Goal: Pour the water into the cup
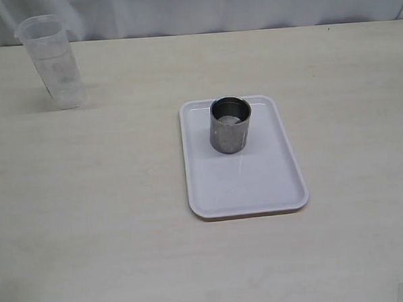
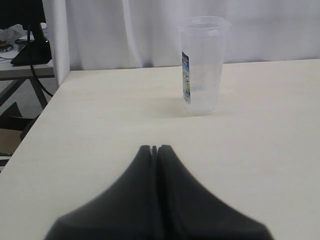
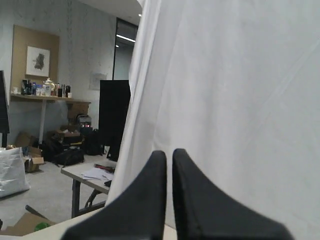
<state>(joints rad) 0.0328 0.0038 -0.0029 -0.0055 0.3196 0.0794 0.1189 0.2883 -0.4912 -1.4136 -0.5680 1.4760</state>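
Observation:
The steel cup (image 1: 230, 124) stands upright at the far end of a white tray (image 1: 257, 188) in the middle of the table. A translucent plastic measuring jug (image 1: 53, 61) stands at the far left; it also shows in the left wrist view (image 2: 202, 65), with clear water (image 2: 202, 100) in its lower part. My left gripper (image 2: 155, 148) is shut and empty, low over the table, well short of the jug. My right gripper (image 3: 169, 152) is shut and empty, pointing at a white curtain. Neither gripper shows in the exterior view.
A white curtain (image 1: 201, 9) hangs behind the table's far edge. The table's left edge (image 2: 35, 125) shows in the left wrist view, with a desk and cables beyond. A room with tables and boxes (image 3: 50, 150) shows past the curtain.

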